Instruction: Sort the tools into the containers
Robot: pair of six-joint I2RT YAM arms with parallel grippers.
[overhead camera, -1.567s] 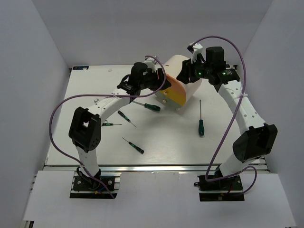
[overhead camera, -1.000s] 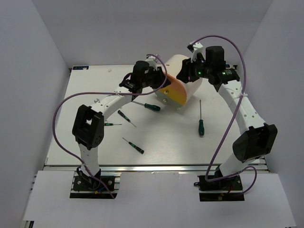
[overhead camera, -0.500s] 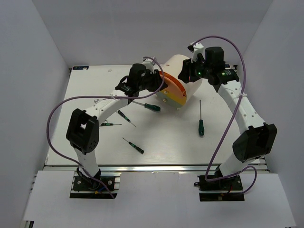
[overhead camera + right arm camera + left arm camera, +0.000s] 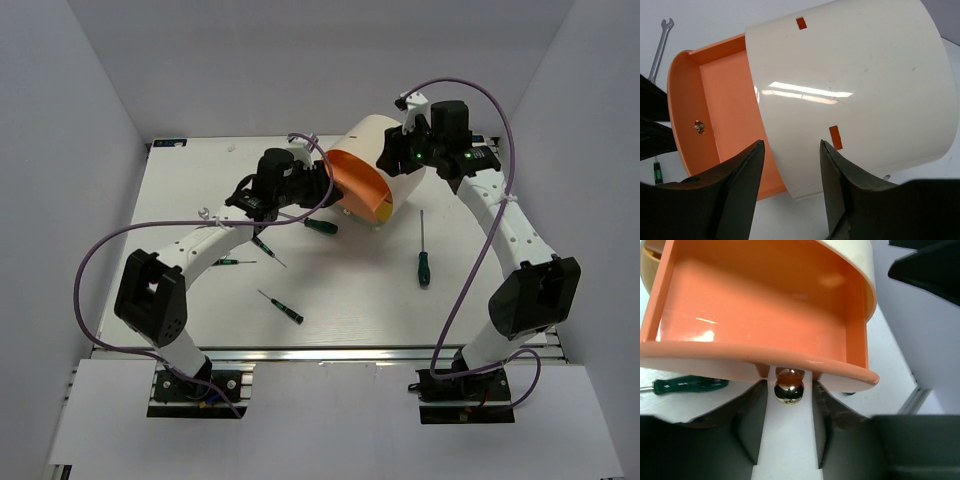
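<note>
The cream drum cabinet [image 4: 390, 145] lies at the table's back. Its orange drawer [image 4: 358, 183] is pulled out to the left and shows empty in the left wrist view [image 4: 760, 315]. My left gripper [image 4: 322, 186] is open, its fingers either side of the drawer's metal knob [image 4: 789, 390] with a small gap on each side. My right gripper [image 4: 395, 155] is open over the cabinet's cream wall [image 4: 850, 75], its fingers apart from it. Several green-handled screwdrivers lie on the table: one [image 4: 322, 225] by the drawer, one [image 4: 424, 262] at the right. The silver wrench [image 4: 660, 45] lies beyond the drawer.
More screwdrivers lie left of centre, one [image 4: 284, 307] near the front, one [image 4: 228, 262] by the left arm and one [image 4: 264, 244] beside it. A green handle [image 4: 690, 385] lies under the drawer's front. Grey walls enclose the table [image 4: 350, 320].
My left gripper has drawn back to the left and the orange drawer has slid out of the cabinet with it. The right arm has hardly moved.
</note>
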